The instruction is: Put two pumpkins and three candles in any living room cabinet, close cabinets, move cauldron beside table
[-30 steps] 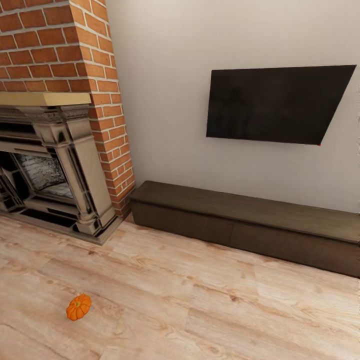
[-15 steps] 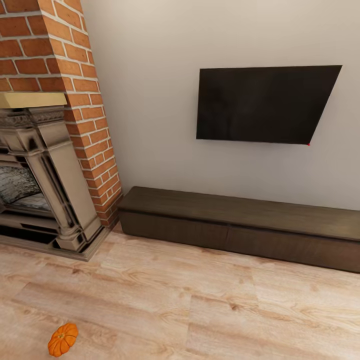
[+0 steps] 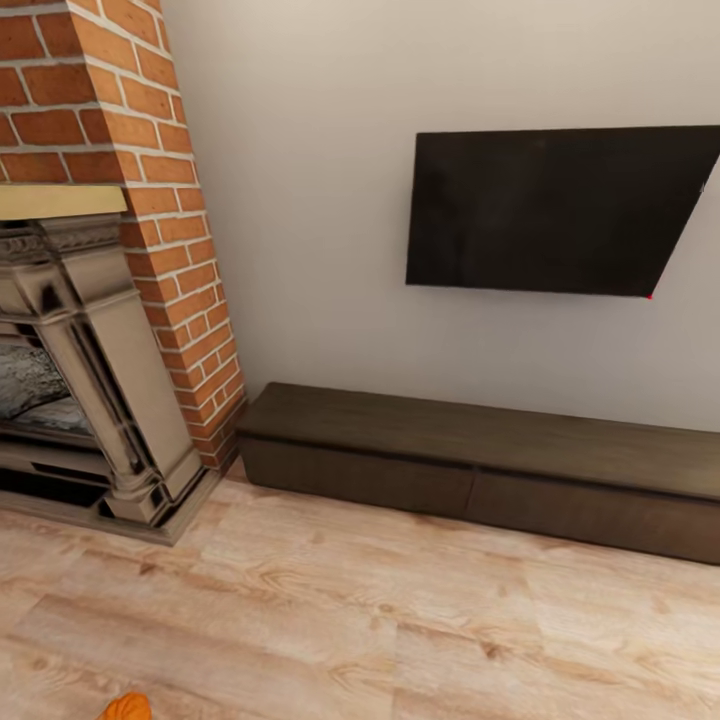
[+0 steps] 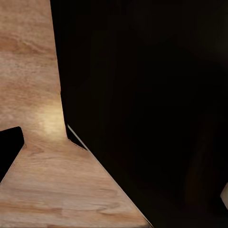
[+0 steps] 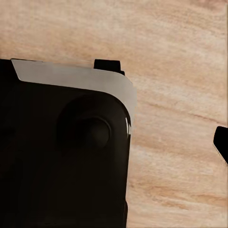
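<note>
Pumpkin point(image 3: 126, 708) (floor point(image 3: 400, 620)), well short of closed cabinet point(image 3: 480, 465)

Camera moved; pumpkin point(image 3: 127, 708) now at view's bottom edge, mostly cut off

A long, low, dark brown cabinet point(image 3: 480, 465) stands on the floor point(image 3: 330, 610) against the wall, its left end just beside the brick fireplace. Its flat, handle-less drawer fronts are all shut and flush, a thin seam dividing them near the middle. Its top is bare. One orange pumpkin point(image 3: 126, 708) lies on the floor at the head view's bottom edge, cut off by the frame, well apart from the cabinet.
</note>
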Robot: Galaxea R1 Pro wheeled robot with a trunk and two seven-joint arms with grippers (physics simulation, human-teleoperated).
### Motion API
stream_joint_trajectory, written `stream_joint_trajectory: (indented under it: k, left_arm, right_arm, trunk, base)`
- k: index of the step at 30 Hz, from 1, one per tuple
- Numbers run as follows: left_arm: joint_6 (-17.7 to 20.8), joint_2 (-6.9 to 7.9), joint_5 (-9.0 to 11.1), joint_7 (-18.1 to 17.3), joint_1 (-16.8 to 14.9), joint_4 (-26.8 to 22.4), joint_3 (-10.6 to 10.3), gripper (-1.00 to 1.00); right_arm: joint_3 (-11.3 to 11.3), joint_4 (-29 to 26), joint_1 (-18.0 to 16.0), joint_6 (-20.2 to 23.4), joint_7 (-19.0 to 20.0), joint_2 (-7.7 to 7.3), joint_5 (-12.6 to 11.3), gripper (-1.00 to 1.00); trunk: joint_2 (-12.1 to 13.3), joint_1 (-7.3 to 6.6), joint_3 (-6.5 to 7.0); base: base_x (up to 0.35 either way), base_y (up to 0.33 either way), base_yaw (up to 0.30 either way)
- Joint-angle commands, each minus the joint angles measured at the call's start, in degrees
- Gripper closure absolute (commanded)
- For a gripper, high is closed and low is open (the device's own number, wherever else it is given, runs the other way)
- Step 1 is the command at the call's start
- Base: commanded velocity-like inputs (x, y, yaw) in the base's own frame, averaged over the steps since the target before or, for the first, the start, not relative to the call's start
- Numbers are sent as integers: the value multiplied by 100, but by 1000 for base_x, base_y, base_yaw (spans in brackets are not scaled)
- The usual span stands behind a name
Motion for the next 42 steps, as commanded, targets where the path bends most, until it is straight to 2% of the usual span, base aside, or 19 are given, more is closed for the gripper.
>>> stream_joint_trajectory:
  k: [1, 15, 33, 42]
  left_arm:
    - [0, 0, -1, 0, 0, 0, 1, -100]
    - [0, 0, -2, 0, 0, 0, 2, -100]
    - [0, 0, -2, 0, 0, -2, 2, -100]
    - [-9, 0, 15, 8, 0, -36, 2, -100]
  right_arm:
    - [-4, -4, -1, -22, -2, 3, 9, -100]
    - [-49, -13, -4, -20, 28, 7, -42, -100]
    - [1, 16, 0, -29, -9, 11, 16, -100]
    - [-22, -22, -1, -48, 12, 5, 4, -100]
  trunk:
    - [0, 0, 0]
    - [0, 0, 0]
    - [0, 0, 0]
    - [0, 0, 1]
  base:
    - [327, 12, 0]
    - [331, 41, -146]
    - [329, 83, -6]
    - [73, 2, -29]
